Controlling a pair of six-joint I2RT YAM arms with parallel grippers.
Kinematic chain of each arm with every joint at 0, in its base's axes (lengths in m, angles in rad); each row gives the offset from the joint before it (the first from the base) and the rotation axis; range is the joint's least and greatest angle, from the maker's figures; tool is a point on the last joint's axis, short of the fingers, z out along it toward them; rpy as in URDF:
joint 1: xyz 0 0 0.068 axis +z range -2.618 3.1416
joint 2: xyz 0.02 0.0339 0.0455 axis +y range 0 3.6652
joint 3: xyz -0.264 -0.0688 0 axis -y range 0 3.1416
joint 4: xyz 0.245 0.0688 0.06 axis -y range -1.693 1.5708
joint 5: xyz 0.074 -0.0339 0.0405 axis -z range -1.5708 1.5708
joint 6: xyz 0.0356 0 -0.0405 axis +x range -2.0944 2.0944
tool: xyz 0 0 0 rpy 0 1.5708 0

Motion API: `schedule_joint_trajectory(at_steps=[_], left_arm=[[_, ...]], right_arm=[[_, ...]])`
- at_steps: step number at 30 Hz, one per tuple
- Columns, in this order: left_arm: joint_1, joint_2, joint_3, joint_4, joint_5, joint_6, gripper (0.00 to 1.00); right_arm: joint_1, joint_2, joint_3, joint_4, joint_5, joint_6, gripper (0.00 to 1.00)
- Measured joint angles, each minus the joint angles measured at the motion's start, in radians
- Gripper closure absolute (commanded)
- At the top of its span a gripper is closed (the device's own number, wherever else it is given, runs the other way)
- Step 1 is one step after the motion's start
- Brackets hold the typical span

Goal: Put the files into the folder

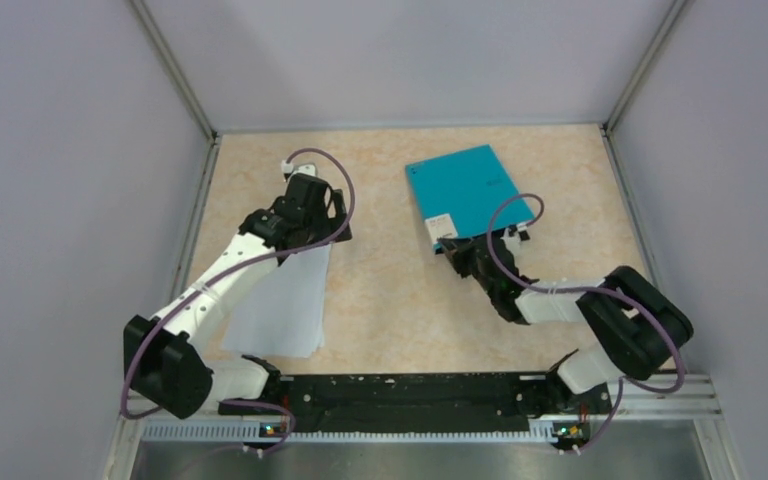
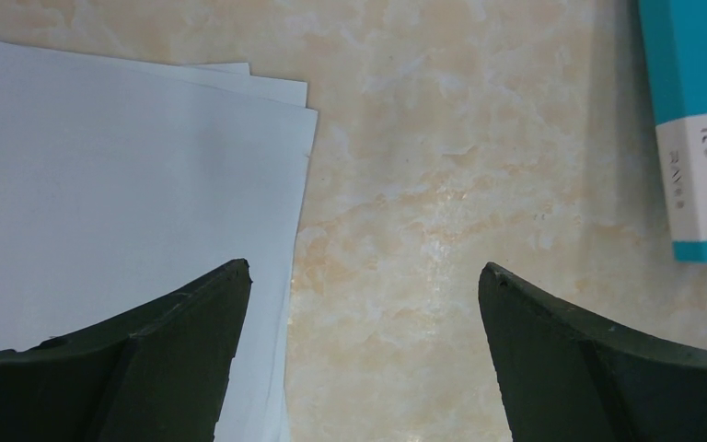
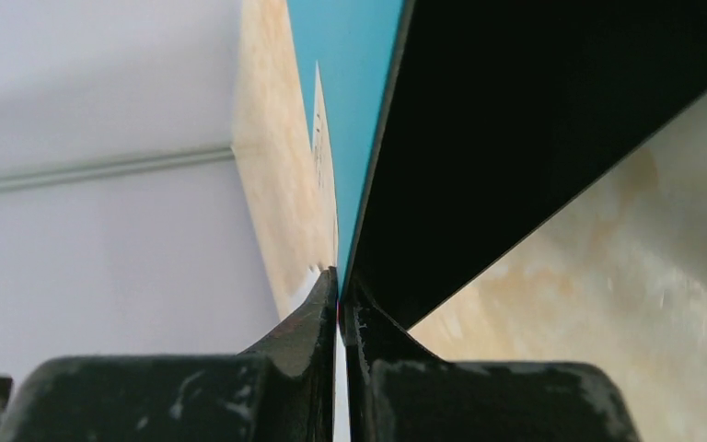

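Left pincer (image 2: 364, 272): jaws spread wide with nothing between them, over the beige marbled table (image 2: 423, 184).
Files: the thin stack of plain white paper sheets, the files (image 2: 129, 184), lies flat and fanned at the corners, partly beneath this pincer's left finger.
Folder: the flat teal-blue rectangular folder (image 2: 690, 74) lies well off to that pincer's right.
Right pincer (image 3: 341, 287): clamped tight on the folder's near edge, with the teal outside on one side of it and the black inside on the other.
Risk: the thin cover may slip from so narrow a bite, or the whole folder may drag instead of opening. The loose sheets could scatter when lifted.
Writing: the white label (image 2: 704, 184) begins "RA" and a lower line seems to read "A4". The rest is cut off or too small.
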Motion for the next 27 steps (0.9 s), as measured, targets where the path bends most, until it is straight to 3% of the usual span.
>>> schedule_joint_trajectory(at_steps=[6, 12, 20, 23, 26, 27], left_arm=[[0.005, 0.103, 0.000, 0.026, 0.056, -0.079, 0.01], [0.023, 0.192, -0.001, 0.037, 0.153, -0.158, 0.01], [0.163, 0.194, 0.114, -0.036, 0.145, -0.163, 0.01], [0.221, 0.193, 0.181, -0.053, 0.116, -0.160, 0.01], [0.252, 0.193, 0.193, -0.060, 0.099, -0.159, 0.01], [0.260, 0.194, 0.193, -0.069, 0.093, -0.159, 0.01]], right_arm=[[0.270, -0.090, 0.026, -0.229, 0.263, -0.071, 1.00], [0.505, -0.079, 0.204, -0.510, 0.559, -0.304, 1.00], [0.719, 0.258, 0.657, -0.921, 0.901, -0.608, 1.00], [0.776, 0.452, 0.808, -1.110, 1.007, -0.662, 0.77], [0.808, 0.532, 0.836, -1.213, 1.052, -0.680, 0.36], [0.819, 0.547, 0.836, -1.247, 1.063, -0.682, 0.27]])
